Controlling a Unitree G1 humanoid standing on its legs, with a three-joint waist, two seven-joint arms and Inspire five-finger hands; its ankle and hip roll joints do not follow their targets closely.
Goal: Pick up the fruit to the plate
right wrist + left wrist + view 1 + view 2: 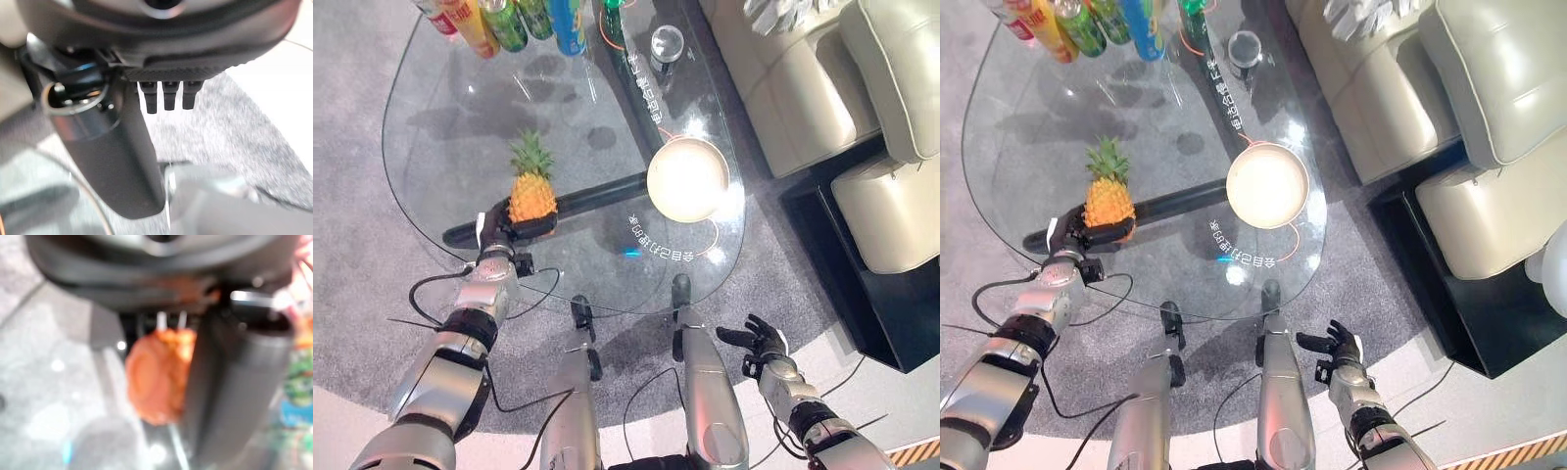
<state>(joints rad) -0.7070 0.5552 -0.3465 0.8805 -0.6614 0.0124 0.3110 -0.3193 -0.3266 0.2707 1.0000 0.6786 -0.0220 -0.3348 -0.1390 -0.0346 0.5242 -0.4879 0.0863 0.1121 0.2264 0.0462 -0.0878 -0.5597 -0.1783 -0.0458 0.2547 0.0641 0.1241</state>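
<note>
Orange, knobbly pineapple with a green leafy crown (531, 188) is lying near the glass table's (431, 108) left edge, the left hand (499, 230) curling round its base. It looks stiff, top-heavy; low grips suit. Round cream plate (687, 180) is waiting near the right edge. Right hand (759, 345) is hanging open, empty.

The glass table (460, 117) is clear and glossy. The pineapple (532, 194) gripped in the dark matt left hand (497, 223) has a rough, bumpy orange skin. Off to its right, the plate (687, 180) looks smooth and cream. Grey carpet (352, 245) underneath looks coarse.
</note>
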